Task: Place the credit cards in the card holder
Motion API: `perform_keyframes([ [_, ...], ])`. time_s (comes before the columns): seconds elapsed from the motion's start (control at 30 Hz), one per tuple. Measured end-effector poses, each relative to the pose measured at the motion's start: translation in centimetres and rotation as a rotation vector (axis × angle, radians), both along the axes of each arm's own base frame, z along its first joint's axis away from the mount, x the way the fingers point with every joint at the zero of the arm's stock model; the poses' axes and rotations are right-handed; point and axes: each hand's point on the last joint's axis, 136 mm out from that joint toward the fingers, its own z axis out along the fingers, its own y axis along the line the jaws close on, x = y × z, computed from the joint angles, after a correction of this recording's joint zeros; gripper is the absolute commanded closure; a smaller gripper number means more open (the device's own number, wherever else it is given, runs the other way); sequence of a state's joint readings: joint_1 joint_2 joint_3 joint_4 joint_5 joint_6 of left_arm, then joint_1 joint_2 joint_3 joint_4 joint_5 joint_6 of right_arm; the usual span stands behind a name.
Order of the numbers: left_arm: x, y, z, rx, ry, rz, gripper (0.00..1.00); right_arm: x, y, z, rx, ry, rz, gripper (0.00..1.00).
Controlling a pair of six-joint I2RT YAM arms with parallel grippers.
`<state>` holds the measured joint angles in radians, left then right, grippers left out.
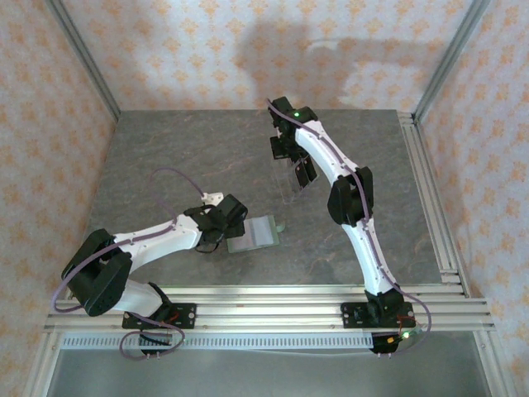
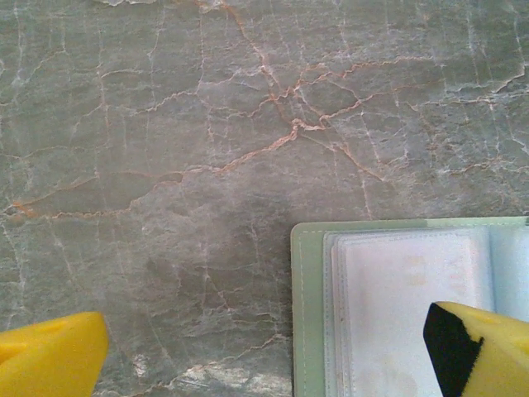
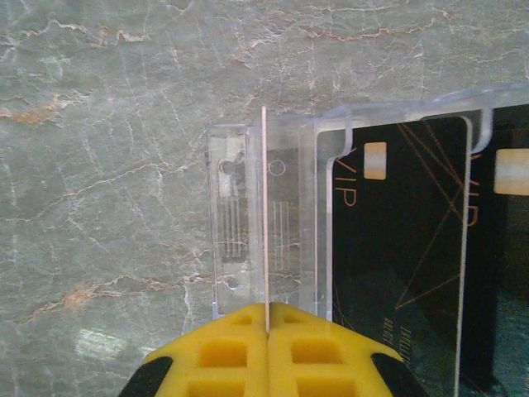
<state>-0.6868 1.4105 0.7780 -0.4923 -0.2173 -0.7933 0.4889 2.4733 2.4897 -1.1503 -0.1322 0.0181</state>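
While the right claw (image 3: 266,318) is pinching one credit card (image 3: 264,215), edge-on in the clear stand (image 3: 231,223), the left claw (image 2: 264,351) is hovering open at the card holder (image 2: 397,306); light, stiff and slick, the card is probably wanting a mid-edge grip.

The table (image 1: 165,157) is grey-green stone, veined in pale and rust-coloured lines. Beyond the right end effector (image 1: 299,178) rises the back wall (image 1: 165,50), pale paper with an orange flower pattern, crossed by a broad soft shadow (image 1: 331,58). The same paper covers the side walls (image 1: 41,124). Metal posts (image 1: 83,58) stand at the far corners. Metal rails (image 1: 273,299) run along the table's edge nearer than the left end effector (image 1: 241,222).
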Motion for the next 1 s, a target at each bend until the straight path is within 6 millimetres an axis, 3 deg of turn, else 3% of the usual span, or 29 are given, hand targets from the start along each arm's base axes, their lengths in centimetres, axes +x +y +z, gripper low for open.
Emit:
perform_keyframes([
  [0.1, 0.0, 0.3, 0.0, 0.010, 0.006, -0.001, 0.00, -0.2, 0.3, 1.4, 0.036, -0.009, 0.002, 1.00],
  [0.27, -0.1, 0.5, -0.1, 0.030, 0.014, -0.021, 0.00, -1.4, 1.0, 6.4, 0.138, -0.061, 0.015, 1.00],
  [0.4, -0.2, 0.3, 0.2, 0.029, 0.013, -0.052, 0.00, -4.0, 1.1, 10.0, 0.222, -0.093, 0.025, 1.00],
  [0.5, -0.2, -0.1, 0.5, 0.010, 0.008, -0.076, 0.00, -7.1, 1.3, 10.8, 0.300, -0.095, 0.034, 1.00],
  [0.63, -0.3, -0.8, 0.5, -0.003, 0.000, -0.097, 0.00, -11.7, 2.0, 8.9, 0.409, -0.046, 0.036, 1.00],
  [0.87, -1.6, -1.2, -1.3, 0.034, 0.046, -0.133, 0.00, -20.3, 2.8, 1.5, 0.570, 0.087, 0.005, 1.00],
  [1.0, -2.2, -0.5, -2.6, 0.063, 0.076, -0.116, 0.00, -24.0, 3.9, -0.7, 0.651, 0.109, 0.019, 1.00],
])
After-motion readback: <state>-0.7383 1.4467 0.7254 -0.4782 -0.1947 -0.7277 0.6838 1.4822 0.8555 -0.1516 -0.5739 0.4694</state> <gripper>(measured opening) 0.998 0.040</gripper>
